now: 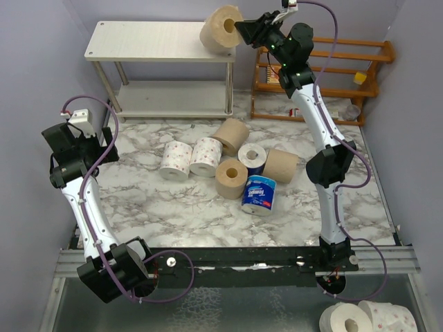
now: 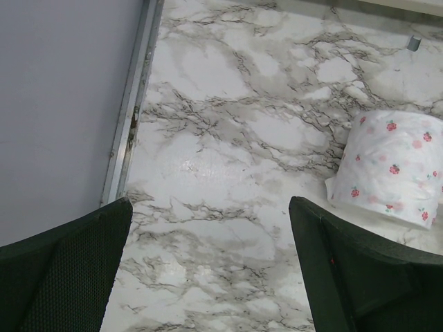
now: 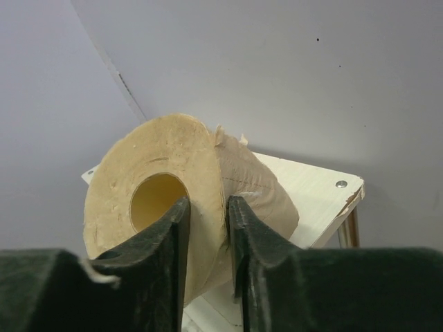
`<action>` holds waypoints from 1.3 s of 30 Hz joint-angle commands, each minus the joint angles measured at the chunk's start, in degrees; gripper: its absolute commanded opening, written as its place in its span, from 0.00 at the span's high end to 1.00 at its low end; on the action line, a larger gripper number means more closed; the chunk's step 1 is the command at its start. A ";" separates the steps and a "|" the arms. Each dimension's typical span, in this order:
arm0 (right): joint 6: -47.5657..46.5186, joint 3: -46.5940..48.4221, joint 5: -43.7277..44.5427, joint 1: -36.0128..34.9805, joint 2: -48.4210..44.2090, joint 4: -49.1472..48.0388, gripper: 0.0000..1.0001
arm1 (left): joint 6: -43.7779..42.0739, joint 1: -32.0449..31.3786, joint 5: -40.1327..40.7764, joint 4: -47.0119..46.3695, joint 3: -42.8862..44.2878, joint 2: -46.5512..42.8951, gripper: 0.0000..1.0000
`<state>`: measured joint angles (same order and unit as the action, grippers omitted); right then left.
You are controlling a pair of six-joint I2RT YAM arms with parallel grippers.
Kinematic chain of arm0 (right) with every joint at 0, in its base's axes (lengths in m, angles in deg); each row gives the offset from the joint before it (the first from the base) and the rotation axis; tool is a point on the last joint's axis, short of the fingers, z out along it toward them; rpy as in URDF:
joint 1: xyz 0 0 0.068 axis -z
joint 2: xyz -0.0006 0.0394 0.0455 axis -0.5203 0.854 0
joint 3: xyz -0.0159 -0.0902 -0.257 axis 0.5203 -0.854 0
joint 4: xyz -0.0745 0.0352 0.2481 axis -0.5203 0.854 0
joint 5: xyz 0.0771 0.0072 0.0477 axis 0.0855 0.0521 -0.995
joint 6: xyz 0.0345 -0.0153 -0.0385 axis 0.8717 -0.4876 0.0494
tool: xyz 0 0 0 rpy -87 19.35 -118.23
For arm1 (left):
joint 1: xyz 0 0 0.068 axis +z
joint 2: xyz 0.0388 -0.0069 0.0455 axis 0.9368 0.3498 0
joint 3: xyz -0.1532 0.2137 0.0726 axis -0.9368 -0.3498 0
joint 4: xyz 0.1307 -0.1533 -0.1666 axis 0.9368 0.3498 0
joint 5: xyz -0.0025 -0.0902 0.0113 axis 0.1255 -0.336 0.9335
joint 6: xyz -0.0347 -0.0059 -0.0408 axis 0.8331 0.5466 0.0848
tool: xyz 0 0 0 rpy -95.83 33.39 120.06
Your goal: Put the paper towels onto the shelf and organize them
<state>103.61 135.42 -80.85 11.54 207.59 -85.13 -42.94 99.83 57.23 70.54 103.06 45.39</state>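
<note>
task judged at an early stage. the right fingers (image 3: 166, 249) pinched the wall of one tan roll (image 1: 221, 28), one finger inside its core, at the right end of the shelf (image 1: 152, 40) top board; not yet released. seven other rolls (image 1: 230, 178) lay clustered on the desk (image 1: 173, 214). the left fingers (image 2: 360, 277) stood wide, holding nothing, beside a pink-dotted roll (image 2: 391, 166).
</note>
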 commanded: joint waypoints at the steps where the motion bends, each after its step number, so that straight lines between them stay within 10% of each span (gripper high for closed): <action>1: -0.10 0.83 0.15 -0.18 -0.24 -3.73 0.69 | 0.01 0.41 -1.71 -1.32 -0.51 -1.07 0.01; 11: -0.87 0.72 2.05 -0.22 0.00 -4.93 0.50 | 0.02 0.37 -2.42 -1.27 -0.31 -1.17 0.01; 16: -0.57 0.23 2.69 -0.64 0.58 -6.33 0.01 | 0.08 0.39 -2.56 -1.22 -0.31 -1.09 0.01; 28: -23.38 -8.19 9.50 -0.74 -12.61 9.23 0.01 | 0.39 0.77 -3.04 -0.57 0.31 -1.21 0.01; 37: -53.45 -60.39 34.65 -0.67 -37.72 2.90 0.01 | 0.23 2.75 -21.78 2.94 3.68 3.13 0.01; 39: -55.55 -64.27 30.21 -0.57 -41.32 13.80 0.01 | -0.96 2.79 -26.50 3.92 3.46 3.82 0.01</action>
<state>61.84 82.39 -56.48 11.10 171.35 -80.74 -42.39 102.17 43.90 72.11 105.25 47.95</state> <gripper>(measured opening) 0.994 0.990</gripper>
